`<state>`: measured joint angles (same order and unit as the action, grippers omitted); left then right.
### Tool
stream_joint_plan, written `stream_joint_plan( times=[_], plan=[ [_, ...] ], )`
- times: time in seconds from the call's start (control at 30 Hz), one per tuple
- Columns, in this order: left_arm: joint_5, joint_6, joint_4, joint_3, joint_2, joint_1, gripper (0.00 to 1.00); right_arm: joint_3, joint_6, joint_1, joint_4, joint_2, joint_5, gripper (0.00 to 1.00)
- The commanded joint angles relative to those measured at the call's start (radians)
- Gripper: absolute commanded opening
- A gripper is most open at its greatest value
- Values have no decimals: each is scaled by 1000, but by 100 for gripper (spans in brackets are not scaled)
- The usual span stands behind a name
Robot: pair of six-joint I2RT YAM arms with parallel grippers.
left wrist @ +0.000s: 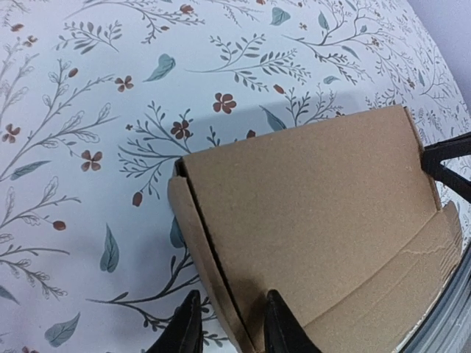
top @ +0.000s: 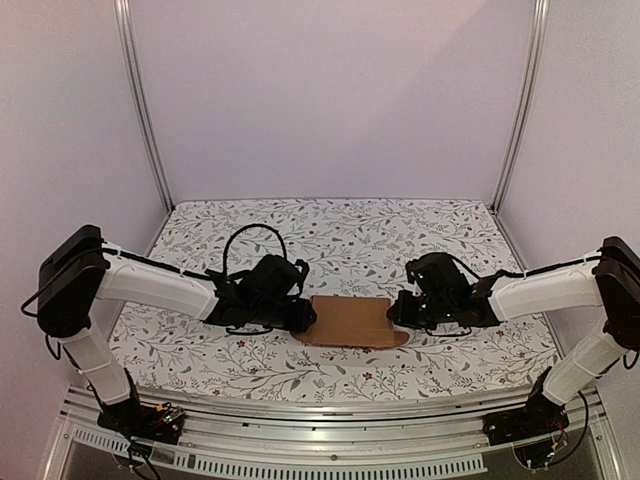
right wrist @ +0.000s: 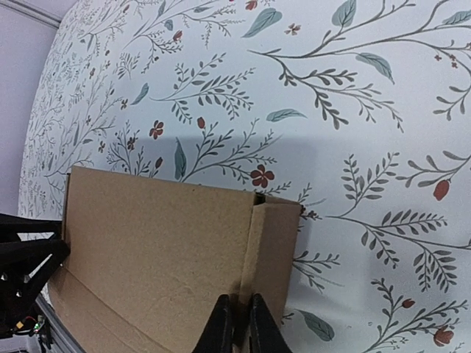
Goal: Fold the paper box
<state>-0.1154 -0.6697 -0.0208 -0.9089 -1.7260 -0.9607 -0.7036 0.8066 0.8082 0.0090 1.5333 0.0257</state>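
When you look from above, the white and black left arm reaches in from the left side over the table's white cloth with small leaves and red flowers. Its black left gripper sits low at the left end of the plain brown cardboard paper box. Seen from the left wrist, its two black fingers stand on either side of the bent flap at that end, and they are spread apart, not pinching the cardboard. The paper box lies flat on the cloth, near the front edge of the table and about in the middle between the two arms. Its wide top side faces up, and a short flap is bent at each end. At the right end, the black right gripper is low too and touches the box. Seen from the right wrist, its two fingers are very close together, with the thin edge of the right flap squeezed between them. In that view the other gripper shows as a dark shape at the far end of the box. The white and black right arm stretches in from the right side.
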Motion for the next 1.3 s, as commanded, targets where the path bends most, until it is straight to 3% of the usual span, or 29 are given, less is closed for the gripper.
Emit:
stream_joint_plan(
  times=[0.0,0.3,0.37,0.4,0.7,1.0,1.27],
  plan=[
    [16,-10,-39,40,36,14,31,53,11,-10,-34,5,18,2],
    [104,-88,113,131,103,28,59,98,3,-17,-22,-17,27,0],
    [143,-113,176,163,114,40,75,107,1,-17,-22,-24,33,0],
    [158,-126,204,180,117,48,78,111,-2,-17,-23,-29,36,0],
    [321,-259,532,306,87,116,82,131,-26,-19,-23,-37,39,0],
    [509,-423,896,346,-42,187,81,151,-44,-18,-25,-61,31,0],
    [585,-495,997,311,-145,197,80,154,-47,-18,-26,-67,27,0]
  ],
)
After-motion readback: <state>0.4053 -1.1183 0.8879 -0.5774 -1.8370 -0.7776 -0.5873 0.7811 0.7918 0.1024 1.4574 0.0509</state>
